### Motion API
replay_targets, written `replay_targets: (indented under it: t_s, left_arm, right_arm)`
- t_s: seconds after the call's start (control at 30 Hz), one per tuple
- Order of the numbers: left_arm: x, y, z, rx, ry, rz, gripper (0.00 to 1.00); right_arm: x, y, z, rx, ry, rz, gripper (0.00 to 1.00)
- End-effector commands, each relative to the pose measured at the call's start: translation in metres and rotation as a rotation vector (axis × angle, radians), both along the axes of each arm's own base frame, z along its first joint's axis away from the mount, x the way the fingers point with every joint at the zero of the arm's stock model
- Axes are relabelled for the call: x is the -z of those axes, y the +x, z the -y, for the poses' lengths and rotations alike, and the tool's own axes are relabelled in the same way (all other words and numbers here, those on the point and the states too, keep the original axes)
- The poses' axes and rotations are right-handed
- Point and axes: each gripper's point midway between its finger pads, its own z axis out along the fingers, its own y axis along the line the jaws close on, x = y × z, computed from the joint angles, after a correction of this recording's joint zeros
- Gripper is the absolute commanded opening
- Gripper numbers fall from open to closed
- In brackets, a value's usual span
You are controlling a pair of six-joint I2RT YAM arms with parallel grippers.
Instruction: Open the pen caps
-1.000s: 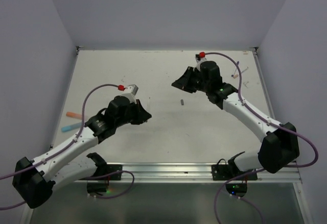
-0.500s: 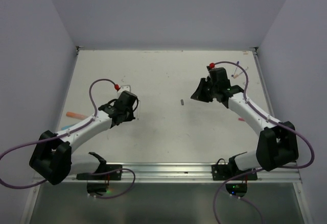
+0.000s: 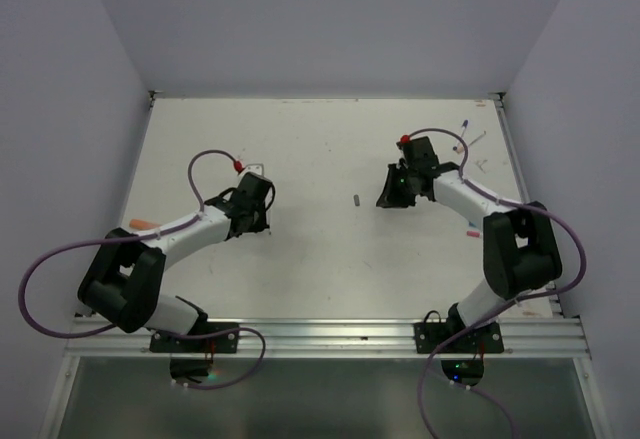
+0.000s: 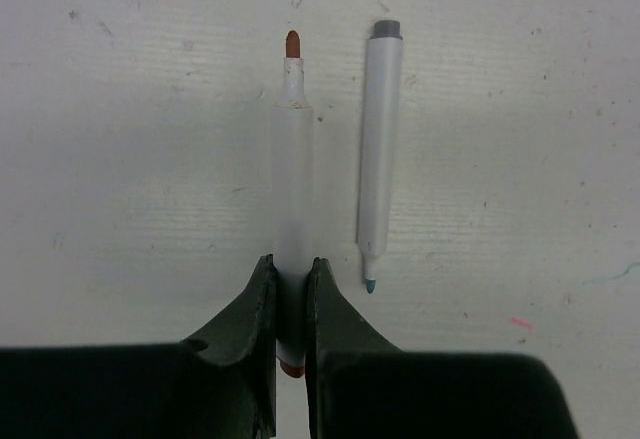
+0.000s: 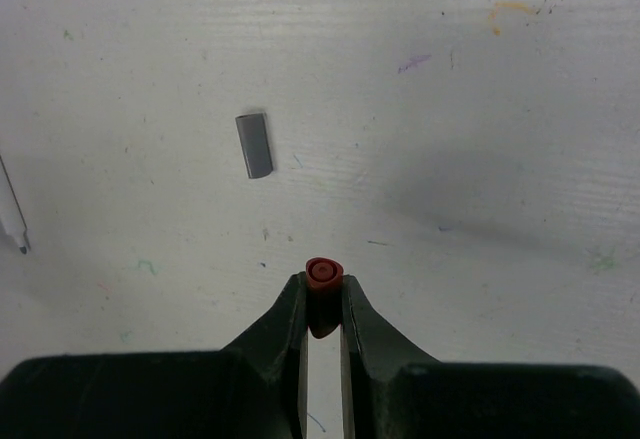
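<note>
My left gripper [image 4: 291, 264] is shut on a white pen barrel [image 4: 292, 174] low over the table. The pen's red-brown tip [image 4: 293, 44] is bare and points away from me. A second white pen [image 4: 379, 149], with a grey end and a bare teal tip, lies just right of it. My right gripper [image 5: 323, 281] is shut on a small dark red pen cap [image 5: 324, 273], open end facing the camera. A grey cap [image 5: 254, 145] lies loose on the table ahead and left of it, also in the top view [image 3: 357, 199]. In the top view the left gripper [image 3: 252, 221] and right gripper [image 3: 387, 197] are well apart.
A salmon marker [image 3: 145, 223] lies at the table's left edge. Several thin pens [image 3: 466, 140] lie at the back right, with a small pink piece [image 3: 472, 227] on the right. A white pen tip [image 5: 12, 221] shows at the right wrist view's left edge.
Both grippers have drawn apart and dropped towards the table: the left moved left with the pen barrel, the right moved right with the red cap. Both arms' elbows have folded lower.
</note>
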Motion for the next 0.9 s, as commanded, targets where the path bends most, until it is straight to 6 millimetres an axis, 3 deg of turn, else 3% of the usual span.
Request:
replay_targets:
  t_s: [0.0, 0.37, 0.63, 0.87]
  left_arm:
    - [-0.012, 0.021, 0.01, 0.025, -0.048, 0.079, 0.08]
    - [0.005, 0.022, 0.009, 0.024, -0.09, 0.049, 0.18]
    - [0.019, 0.021, 0.017, 0.058, -0.124, 0.018, 0.19]
    - [0.031, 0.017, 0.013, 0.04, -0.111, -0.015, 0.26]
  right_arm:
    - [-0.011, 0.021, -0.003, -0.027, -0.006, 0.052, 0.0]
    - [0.001, 0.04, -0.014, -0.059, 0.01, 0.023, 0.01]
    - [0.004, 0.044, -0.018, -0.067, 0.019, 0.016, 0.01]
    - [0.008, 0.046, -0.018, -0.072, 0.018, 0.006, 0.01]
